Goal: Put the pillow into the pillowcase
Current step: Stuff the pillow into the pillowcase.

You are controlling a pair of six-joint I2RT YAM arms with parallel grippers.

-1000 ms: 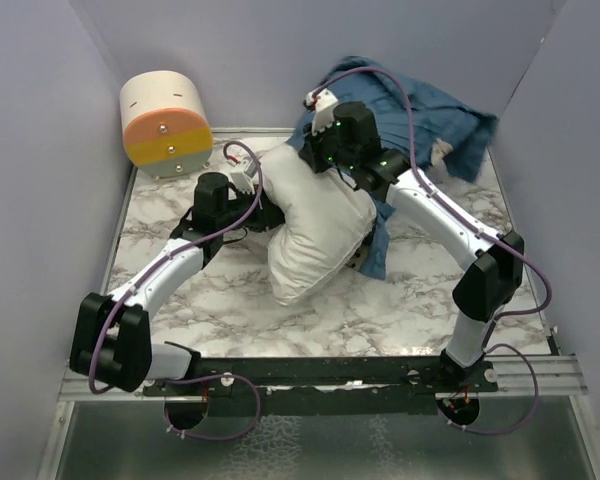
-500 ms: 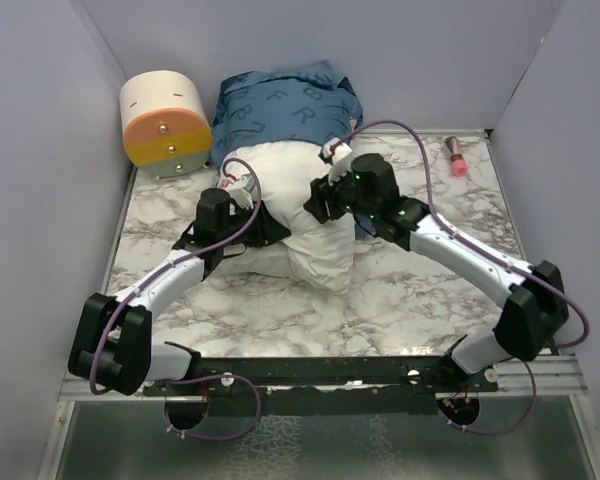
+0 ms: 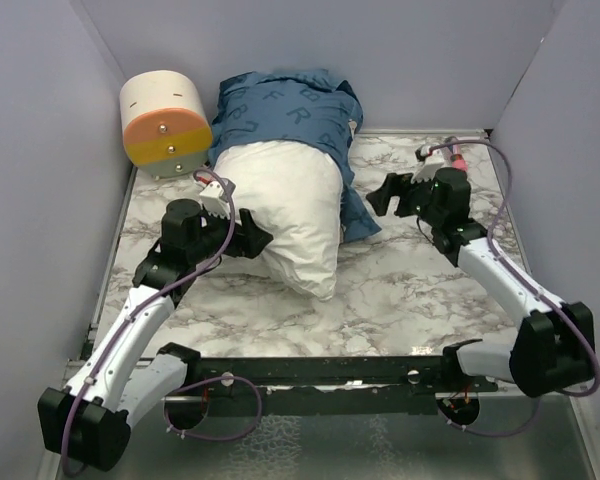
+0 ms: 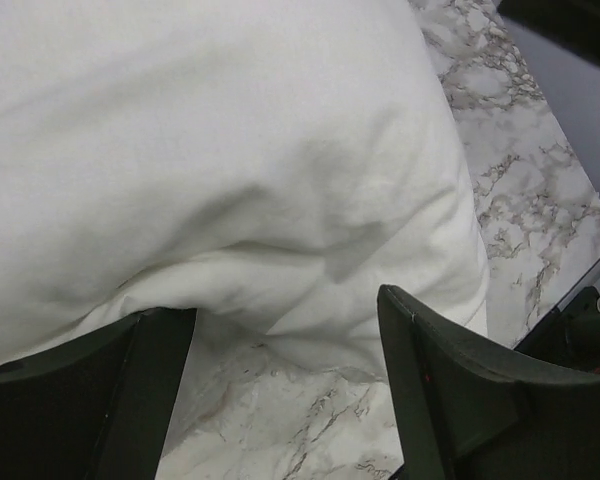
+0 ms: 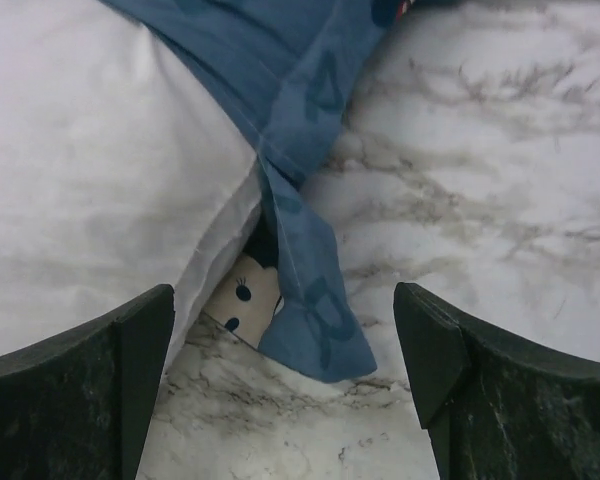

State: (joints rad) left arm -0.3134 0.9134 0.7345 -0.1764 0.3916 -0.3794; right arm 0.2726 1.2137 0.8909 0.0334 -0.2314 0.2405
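One pillow lies on the table, its far end inside the one pillowcase. My two pincers, left pincer and right pincer, stand wide open and empty, one on either side of it.

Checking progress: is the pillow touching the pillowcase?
Touching. In the top view the pillow has its far end inside the pillowcase.
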